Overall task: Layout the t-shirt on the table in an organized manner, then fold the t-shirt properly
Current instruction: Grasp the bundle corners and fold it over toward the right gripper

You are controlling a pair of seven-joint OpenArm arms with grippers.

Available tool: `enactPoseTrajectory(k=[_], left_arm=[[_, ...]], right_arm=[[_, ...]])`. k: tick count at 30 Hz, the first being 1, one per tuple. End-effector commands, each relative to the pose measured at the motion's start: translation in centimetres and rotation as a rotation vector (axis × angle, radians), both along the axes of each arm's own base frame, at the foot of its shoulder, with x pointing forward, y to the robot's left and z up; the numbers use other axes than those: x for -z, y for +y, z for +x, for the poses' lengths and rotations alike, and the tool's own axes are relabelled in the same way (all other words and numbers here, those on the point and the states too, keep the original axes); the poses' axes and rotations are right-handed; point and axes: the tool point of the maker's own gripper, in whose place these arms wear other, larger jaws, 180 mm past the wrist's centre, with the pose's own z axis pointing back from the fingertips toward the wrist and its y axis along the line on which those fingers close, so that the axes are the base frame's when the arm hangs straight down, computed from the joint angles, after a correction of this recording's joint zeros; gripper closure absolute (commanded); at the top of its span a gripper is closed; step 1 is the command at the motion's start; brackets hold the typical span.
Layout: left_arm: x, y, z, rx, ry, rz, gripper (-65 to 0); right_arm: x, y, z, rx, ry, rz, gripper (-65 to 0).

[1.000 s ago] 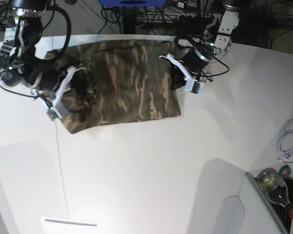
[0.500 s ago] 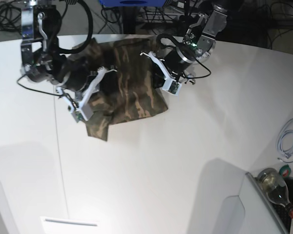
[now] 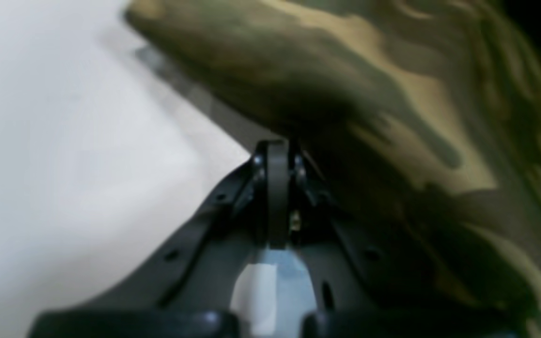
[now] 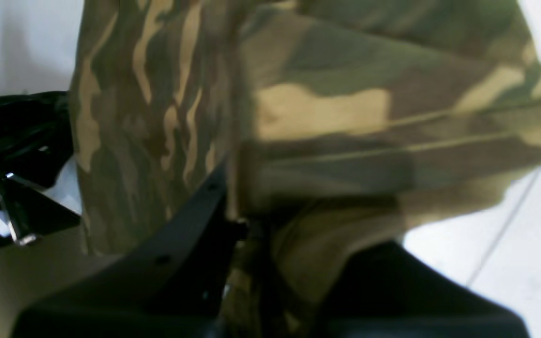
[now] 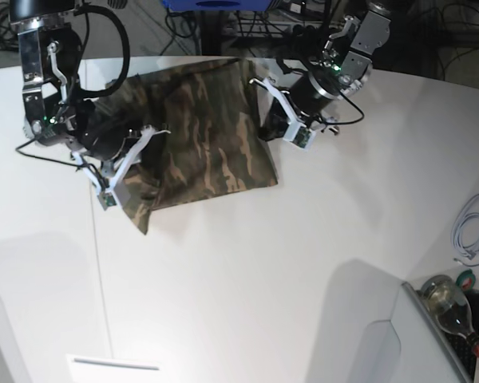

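At the left of the base view the right gripper (image 5: 126, 171) presses into the left edge of the t-shirt (image 5: 199, 136), its jaws clamped on a bunched fold of the camouflage cloth. In the right wrist view the same cloth (image 4: 327, 117) fills most of the frame, with a stitched hem running across the right half and the fabric gathered between the dark fingers (image 4: 190, 220) at lower centre.

The t-shirt lies in the upper middle of the base view on the white table (image 5: 247, 279), spread as a rough rectangle with one corner drooping to a point at its lower left. A thin seam line runs down the tabletop below that corner.

To the right of the shirt, the left gripper (image 5: 278, 128) sits at the shirt's right edge, jaws pinched together on the fabric there. In the left wrist view the closed fingertips (image 3: 277, 159) meet under a lifted fold of cloth (image 3: 392, 94), with bare table (image 3: 64, 141) on the left.

At the far right edge of the base view lie a coiled white cable (image 5: 473, 231) and, lower down, a glass bottle (image 5: 451, 311).
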Motion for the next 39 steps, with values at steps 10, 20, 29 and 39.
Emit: enactPoseTrajectory(k=[10, 20, 29, 39], left_arm=[[-0.7, 2.6, 1.9, -0.057, -0.005, 0.035, 0.0], [-0.9, 2.2, 2.6, -0.049, -0.01, 0.035, 0.0], [-1.0, 2.5, 2.7, -0.058, -0.014, 0.035, 0.0], [-1.2, 6.5, 3.0, -0.138, -0.02, 0.073, 0.0]], right_arm=[[-0.6, 0.6, 0.6, 0.009, -0.006, -0.021, 0.0], [-0.1, 1.1, 1.0, 0.143, 0.047, -0.042, -4.4], [-0.3, 4.0, -0.2, 0.039, 0.015, -0.047, -33.5], [0.2, 7.8, -2.0, -0.095, 0.032, -0.041, -34.1]])
